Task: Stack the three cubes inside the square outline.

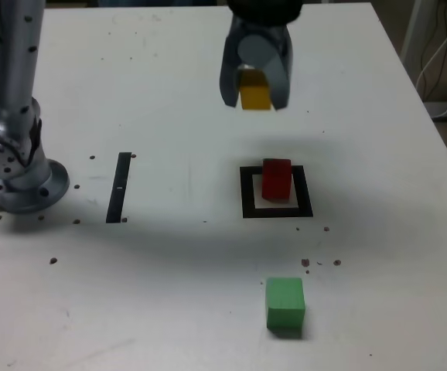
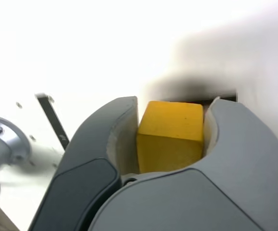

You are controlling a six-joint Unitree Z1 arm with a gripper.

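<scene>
Yellow cube (image 1: 255, 92) rides clamped in the gripper (image 1: 255, 99), lifted above the table's far side. Red cube (image 1: 276, 179) already sits inside the square outline (image 1: 248, 193); green cube (image 1: 285, 304) waits nearer. Next: line up over red, then lower squarely.

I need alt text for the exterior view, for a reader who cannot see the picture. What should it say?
The arm's tool holds a yellow cube in the air above a white table. Below it, a red cube stands inside a black square outline. A green cube sits alone nearer the camera, and a thin black strip lies toward the view's left.
</scene>
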